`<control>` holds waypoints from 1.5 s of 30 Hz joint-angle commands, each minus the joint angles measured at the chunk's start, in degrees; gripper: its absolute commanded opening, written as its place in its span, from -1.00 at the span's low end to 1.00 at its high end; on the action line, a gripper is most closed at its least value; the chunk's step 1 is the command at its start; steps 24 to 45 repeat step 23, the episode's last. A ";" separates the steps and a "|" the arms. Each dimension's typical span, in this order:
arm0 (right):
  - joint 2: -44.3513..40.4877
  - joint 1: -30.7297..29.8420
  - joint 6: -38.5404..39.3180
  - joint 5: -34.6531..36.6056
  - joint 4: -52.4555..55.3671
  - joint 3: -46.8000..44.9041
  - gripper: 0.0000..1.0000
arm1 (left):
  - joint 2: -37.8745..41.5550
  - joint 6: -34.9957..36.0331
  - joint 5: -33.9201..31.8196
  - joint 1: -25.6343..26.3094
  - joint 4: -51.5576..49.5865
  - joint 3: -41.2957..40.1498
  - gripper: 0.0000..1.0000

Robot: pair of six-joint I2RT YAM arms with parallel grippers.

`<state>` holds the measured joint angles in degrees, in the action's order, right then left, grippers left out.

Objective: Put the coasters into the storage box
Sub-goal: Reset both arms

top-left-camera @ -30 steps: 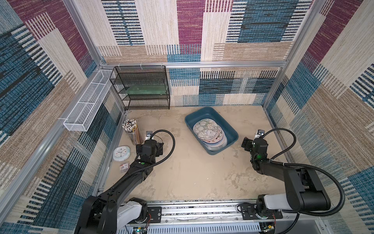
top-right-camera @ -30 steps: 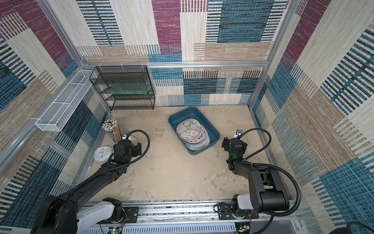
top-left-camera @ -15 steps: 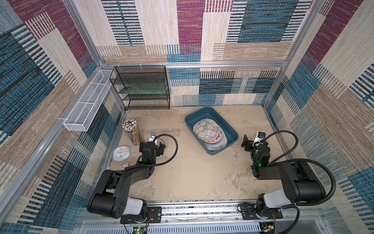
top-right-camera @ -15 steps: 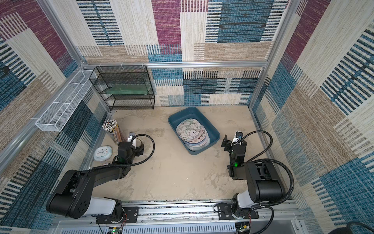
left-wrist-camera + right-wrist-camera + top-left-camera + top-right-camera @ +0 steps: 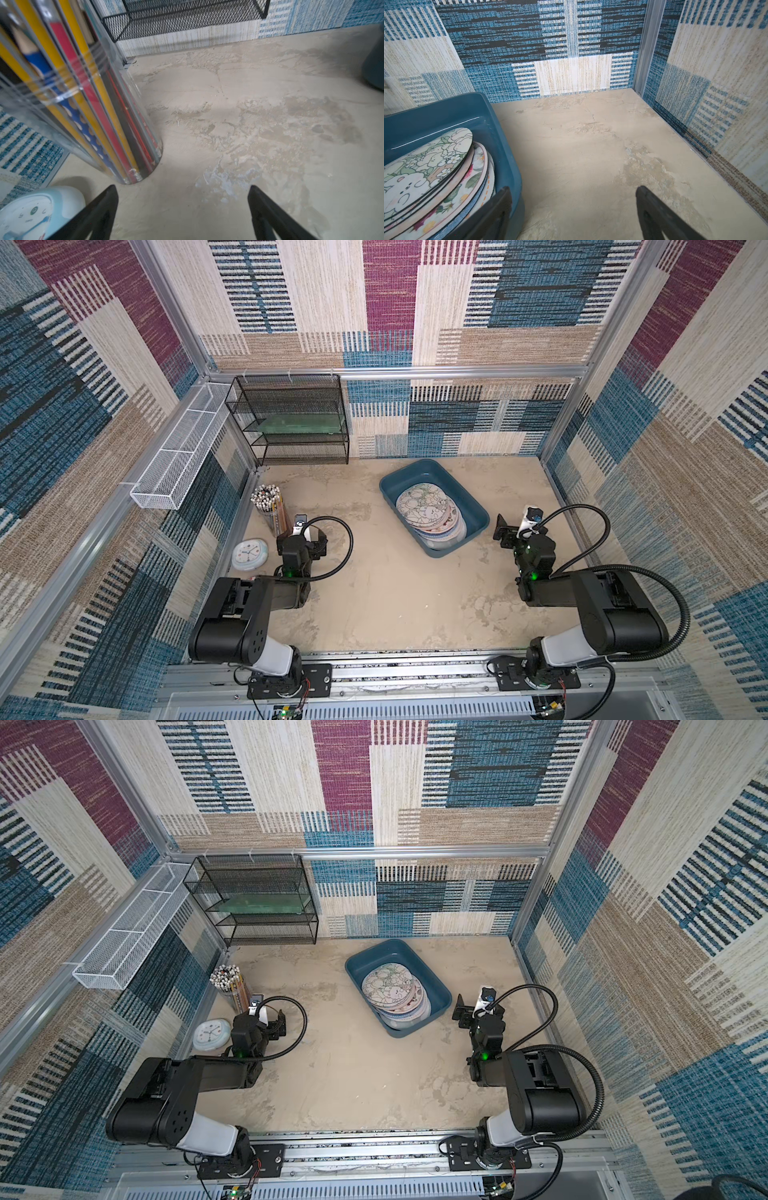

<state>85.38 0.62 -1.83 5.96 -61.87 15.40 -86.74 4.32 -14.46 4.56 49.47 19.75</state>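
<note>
1. Our left pincer hangs low over the bare tabletop, jaws wide apart and empty. Our right pincer is likewise spread and holds nothing.
2. Just beside the left pincer lies the pale-blue clock, and just ahead stands the clear pencil holder. A careless swing there could topple it.
3. The storage box sits just beside the right pincer, its near corner close by one jaw. A low sideways move would shove the tub.
4. The coasters lie fanned inside it, leaning toward the wall nearest that pincer. A jolt might slide the top ones over the rim.
5. Farther ahead we spot no coaster outside the box, so we judge the task done.
</note>
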 commanded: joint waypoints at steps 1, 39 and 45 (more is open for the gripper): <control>0.00 -0.10 0.71 -0.39 -1.77 0.25 0.89 | 0.21 -2.06 1.60 -0.40 -0.51 2.08 0.99; 0.05 0.06 0.77 -0.68 -1.54 0.36 0.89 | -0.36 -4.58 3.71 -3.06 -5.63 5.04 0.99; 0.05 0.06 0.77 -0.68 -1.54 0.36 0.89 | -0.36 -4.58 3.71 -3.06 -5.63 5.04 0.99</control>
